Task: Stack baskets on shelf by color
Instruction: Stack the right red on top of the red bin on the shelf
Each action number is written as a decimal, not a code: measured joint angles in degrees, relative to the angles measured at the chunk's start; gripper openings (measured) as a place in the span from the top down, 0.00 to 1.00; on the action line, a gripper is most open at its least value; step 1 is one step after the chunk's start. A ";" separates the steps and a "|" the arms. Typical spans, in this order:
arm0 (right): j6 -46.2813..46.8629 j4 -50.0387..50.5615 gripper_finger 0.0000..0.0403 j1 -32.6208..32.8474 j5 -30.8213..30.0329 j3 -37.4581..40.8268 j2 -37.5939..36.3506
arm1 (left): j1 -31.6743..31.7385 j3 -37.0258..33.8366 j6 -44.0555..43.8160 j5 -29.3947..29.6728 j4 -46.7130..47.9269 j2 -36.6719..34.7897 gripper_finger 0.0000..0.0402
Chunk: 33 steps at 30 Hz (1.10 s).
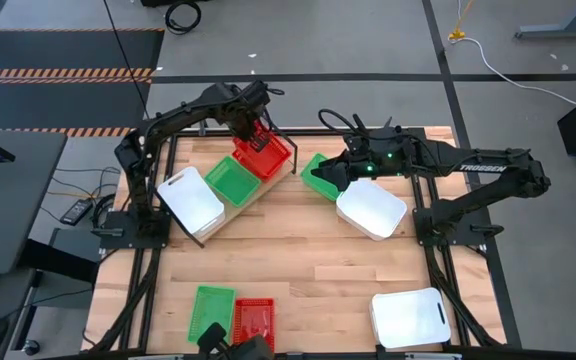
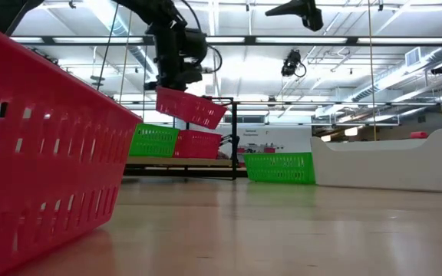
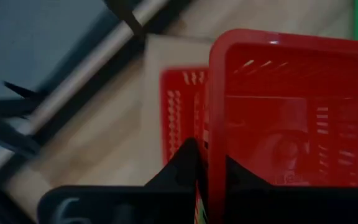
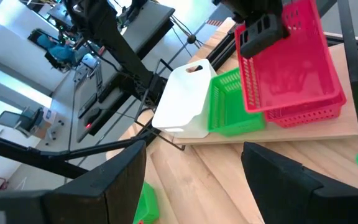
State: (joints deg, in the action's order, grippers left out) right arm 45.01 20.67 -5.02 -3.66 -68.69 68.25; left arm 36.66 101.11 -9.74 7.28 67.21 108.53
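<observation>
Your red basket [image 1: 261, 146] is in the air at the far end of the shelf [image 1: 253, 195], hanging tilted just above a second red basket [image 4: 306, 111] that already sits on the plank. The left end effector [image 1: 252, 131] is clamped shut on its rim (in the left wrist view the dark fingers [image 3: 182, 165] pinch the red wall from both sides). Next along the shelf you have a green basket [image 1: 231, 181], then a white basket [image 1: 192, 197] at the near end.

Your left arm reaches from its base at the counter's [image 1: 298, 260] left edge, across the back, with the wrist bent down over the shelf end. The right arm stretches in from the right, its end effector [image 1: 336, 172] spread wide and holding nothing, hovering just beside another green basket [image 1: 317, 176] and a white basket [image 1: 371, 208] lying on the counter.

Nearer the front edge you'll see a green basket [image 1: 211, 311] touching a red basket [image 1: 253, 322], and well apart to the right a third white basket [image 1: 409, 316].

White lettering on the right arm's forearm [image 1: 483, 168] starts with "TROSSEN"; the rest is too small to read. A pale mark on the left wrist housing looks like a "6" but is blurred.
</observation>
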 joint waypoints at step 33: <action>1.36 0.07 0.34 -0.16 -1.27 0.00 0.00 | 0.83 -10.70 -3.58 -3.07 -8.65 -0.17 0.90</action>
State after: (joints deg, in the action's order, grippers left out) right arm 46.37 20.73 -5.17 -4.93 -68.69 68.25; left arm 37.49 90.41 -13.32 4.21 58.56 108.36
